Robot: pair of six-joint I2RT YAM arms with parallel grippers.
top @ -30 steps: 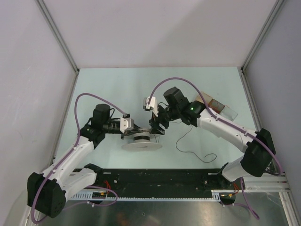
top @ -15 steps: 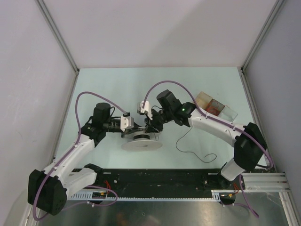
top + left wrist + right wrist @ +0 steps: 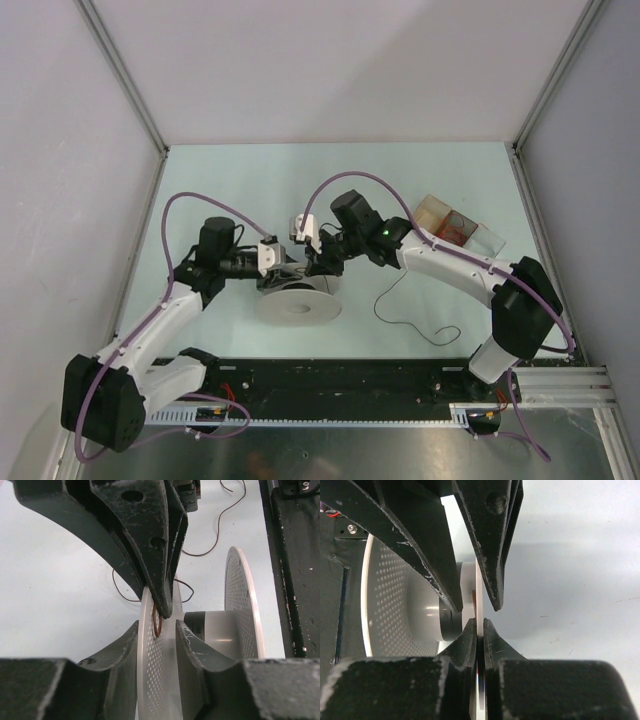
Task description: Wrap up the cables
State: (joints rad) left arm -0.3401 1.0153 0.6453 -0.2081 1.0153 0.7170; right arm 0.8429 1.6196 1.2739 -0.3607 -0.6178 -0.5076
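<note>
The wire (image 3: 216, 532) looked thread-thin, light and limp. It would hold no shape of its own and would slip or kink readily, so it likely needed a pinch close to where it meets the spool, under light tension, not a grab at the loose length.

Closest in, the right fingers (image 3: 465, 645) were clenched on the thin rim of the upper flange (image 3: 150, 690) of the white perforated spool (image 3: 240, 605), pads flat against both faces. The left fingers (image 3: 120, 655) straddled the same flange from the opposite side but were released, with a sliver of daylight between each tip and the plastic.

Just beyond the right fingertips a short brown loop of wire lay against the flange face, on the hub side. Whether it was caught under those pads or merely rested beside them could not be told.

Past the flange, between the two discs, the grey hub showed little or no winding from these angles.

Farthest out, well beyond both pairs of fingers, most of the wire trailed slack in loose curves over the pale counter (image 3: 60, 580), on the right fingers' side of the spool, touched by neither.
</note>
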